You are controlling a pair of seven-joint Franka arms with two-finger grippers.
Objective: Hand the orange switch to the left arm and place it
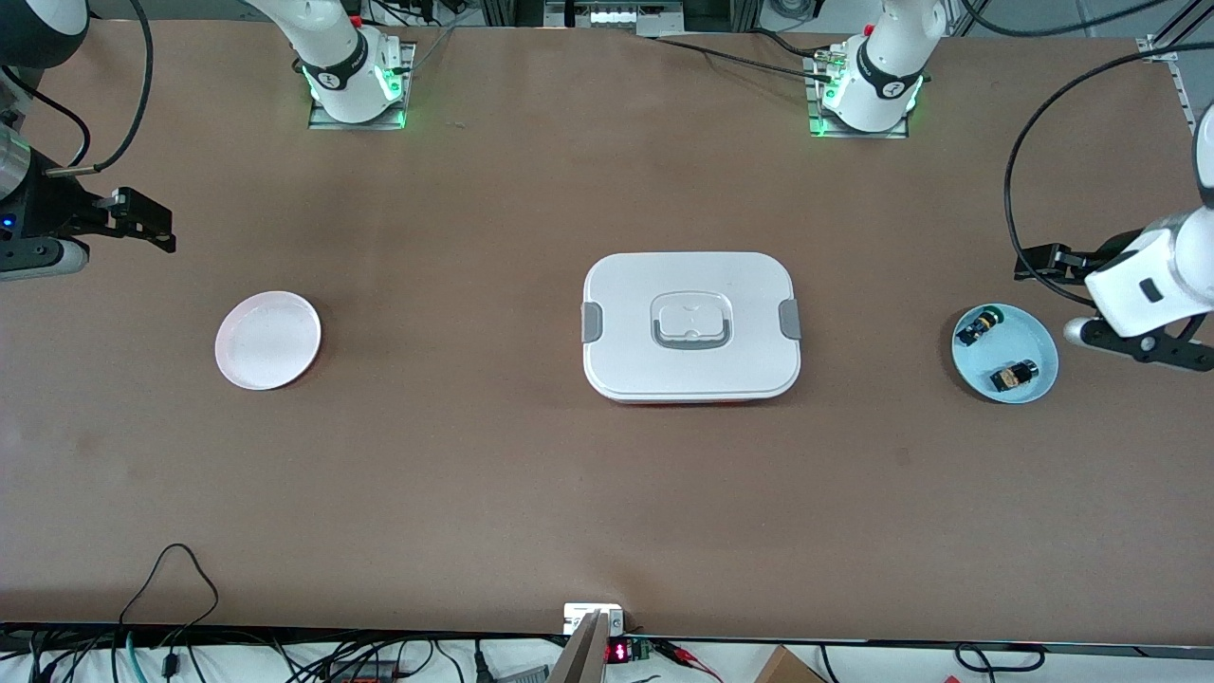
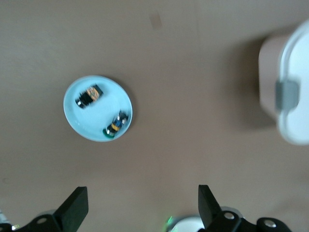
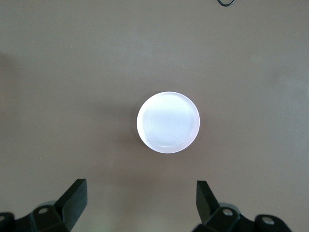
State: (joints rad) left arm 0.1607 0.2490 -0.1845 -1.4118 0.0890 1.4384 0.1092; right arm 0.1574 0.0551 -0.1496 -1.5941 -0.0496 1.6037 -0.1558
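Note:
The orange switch [image 1: 1015, 376] lies on a light blue plate [image 1: 1036, 341] toward the left arm's end of the table. It also shows in the left wrist view [image 2: 90, 96] on the plate [image 2: 96, 118]. The white box [image 1: 692, 327] sits shut at the table's middle, and its end with a grey clip shows in the left wrist view [image 2: 289, 92]. My left gripper [image 1: 1062, 261] hangs open and empty in the air beside the blue plate; its jaws stand wide apart [image 2: 142, 208]. My right gripper [image 1: 142, 220] is open and empty [image 3: 140, 205] in the air near the pink plate.
A small black part with blue and yellow-green bits [image 1: 980, 326] shares the blue plate [image 2: 116, 124]. An empty pink plate [image 1: 268, 340] lies toward the right arm's end [image 3: 168, 122]. Cables run along the table's edges.

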